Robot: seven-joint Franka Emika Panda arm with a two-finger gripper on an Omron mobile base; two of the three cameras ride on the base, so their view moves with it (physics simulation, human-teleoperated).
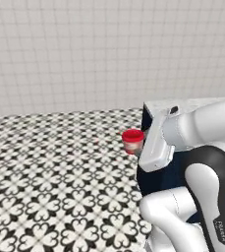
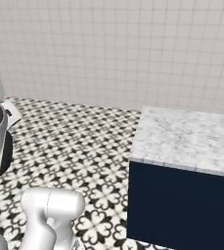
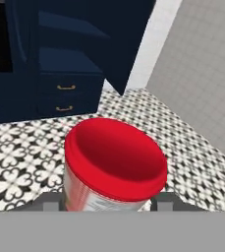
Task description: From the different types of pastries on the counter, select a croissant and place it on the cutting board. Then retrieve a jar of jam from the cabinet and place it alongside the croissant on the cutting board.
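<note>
Hand view showed the jar of jam close up, its bright red lid toward the camera and its pale pinkish body below. It sat between the two dark fingertips of the end effector, one on each side of the body, so the end effector was closed part-way on the jar and carried it in the air. Beneath and beyond the jar lay the black-and-white patterned floor. Past that stood the dark navy cabinet, with gold handles on two drawer fronts and an open door jutting out beside a white strip and a grey tiled wall.

In the left base view the jar hung above the floor, just beside the flat white hand of the arm, the end effector itself mostly hidden behind that hand. The table showed as a marbled top with a navy front behind the arm.

In the right base view the table stood apart on the patterned floor, its marbled top bare in the part shown, with the tiled wall behind.
</note>
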